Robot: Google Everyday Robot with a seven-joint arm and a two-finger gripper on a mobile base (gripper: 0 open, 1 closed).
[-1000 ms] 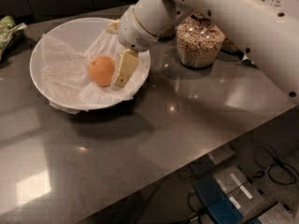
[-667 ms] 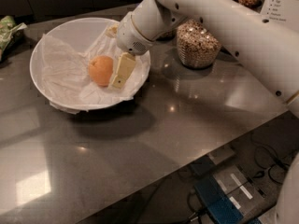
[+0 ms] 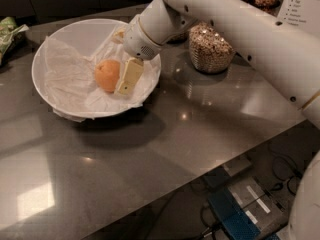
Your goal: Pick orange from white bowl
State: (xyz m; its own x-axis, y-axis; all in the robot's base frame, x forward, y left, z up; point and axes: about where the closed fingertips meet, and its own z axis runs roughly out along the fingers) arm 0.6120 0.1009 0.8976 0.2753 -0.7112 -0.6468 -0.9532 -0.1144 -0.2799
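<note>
The orange (image 3: 107, 75) lies in the white bowl (image 3: 75, 29), right of the middle, on crinkled white paper. My gripper (image 3: 125, 64) reaches down into the bowl from the right and is open. One cream finger (image 3: 130, 76) stands against the right side of the orange. The tip of the other finger (image 3: 119, 34) shows farther back, near the bowl's far rim. The orange is not between them. The white arm (image 3: 240, 29) runs off to the upper right.
A glass jar of grain (image 3: 209, 48) stands on the grey counter just right of the bowl, under the arm. A green packet (image 3: 9, 31) lies at the far left edge. The counter's front edge runs diagonally, with floor and cables (image 3: 240, 209) below it.
The gripper has edged slightly left toward the orange, and the arm above it has shifted a little. The orange and bowl have not moved.
</note>
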